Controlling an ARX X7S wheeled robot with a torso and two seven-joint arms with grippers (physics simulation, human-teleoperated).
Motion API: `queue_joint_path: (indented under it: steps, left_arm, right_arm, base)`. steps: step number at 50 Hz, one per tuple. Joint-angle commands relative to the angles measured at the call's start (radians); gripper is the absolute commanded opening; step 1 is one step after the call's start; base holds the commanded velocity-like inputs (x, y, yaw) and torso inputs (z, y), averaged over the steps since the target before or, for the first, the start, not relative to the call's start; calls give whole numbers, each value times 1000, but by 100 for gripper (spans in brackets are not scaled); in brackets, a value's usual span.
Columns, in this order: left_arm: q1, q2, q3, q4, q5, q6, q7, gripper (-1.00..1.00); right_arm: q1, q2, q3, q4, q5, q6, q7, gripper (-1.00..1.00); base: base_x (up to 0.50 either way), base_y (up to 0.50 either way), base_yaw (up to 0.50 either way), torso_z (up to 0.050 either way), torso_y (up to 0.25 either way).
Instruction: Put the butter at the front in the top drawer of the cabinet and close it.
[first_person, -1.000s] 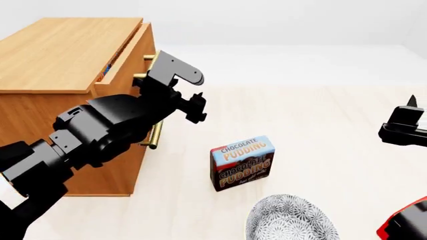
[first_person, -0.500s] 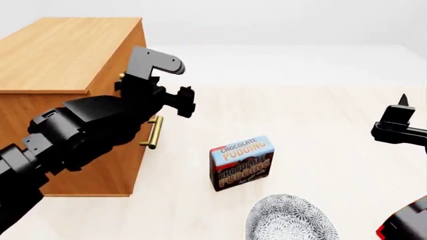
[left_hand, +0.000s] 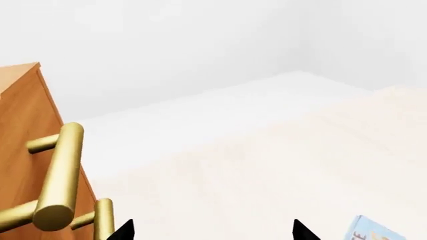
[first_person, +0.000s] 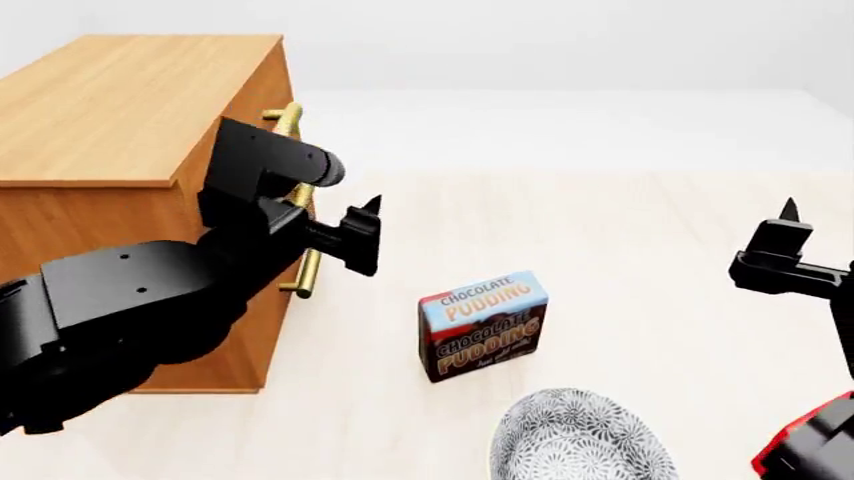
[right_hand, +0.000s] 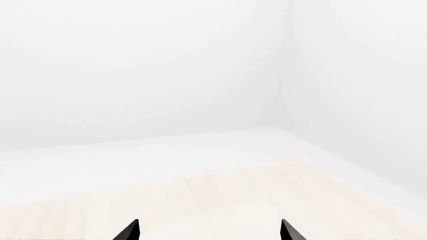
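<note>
Left gripper: jaws spread, nothing between; both tips visible in left wrist view, apart.
Right gripper: jaws spread, empty; held over bare floor.
Cabinet: just beside left gripper, on its outer side.
Top drawer: flush with cabinet front, shut; brass handle above and behind left gripper.
Lower handle: close beside left gripper, partly hidden by arm.
Butter: not visible in any view.
Pudding box: upright on floor, below left gripper, apart from it.
Patterned bowl: nearer than pudding box, between both grippers.
</note>
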Motion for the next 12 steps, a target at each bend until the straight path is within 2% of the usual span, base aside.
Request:
queue_joint_path:
  steps: [1,12]
  left_arm:
    - [85,-230,16,24,115,-45,-150,100]
    - [158,-382,9,328,113,60,-188,100]
  right_arm:
    - [-14,6,18,-5,38,5,17,100]
    - [-15,13,1,-28,43,32,21,100]
  base:
    - [0,0,0,0,11]
    - [0,0,0,0,3]
